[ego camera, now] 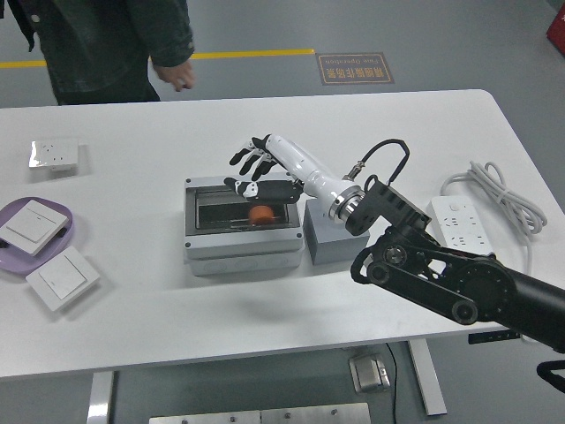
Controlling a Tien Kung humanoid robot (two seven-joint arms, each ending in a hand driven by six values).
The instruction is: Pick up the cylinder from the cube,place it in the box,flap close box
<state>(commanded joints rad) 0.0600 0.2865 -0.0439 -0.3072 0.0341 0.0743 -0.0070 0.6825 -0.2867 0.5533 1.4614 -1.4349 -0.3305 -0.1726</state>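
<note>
The grey box stands at the table's middle. The orange cylinder lies inside it and shows in the box's dark window. The grey cube stands against the box's right side with nothing on top. My right hand, white with black fingers, hovers over the box's back edge with fingers spread and holds nothing. Its black arm comes in from the lower right. The left arm is out of view. A person stands at the far left of the table's far side, one hand hanging by the table edge.
A white power strip with its coiled cable lies at the right. A purple plate with a white switch, another switch and a socket plate lie at the left.
</note>
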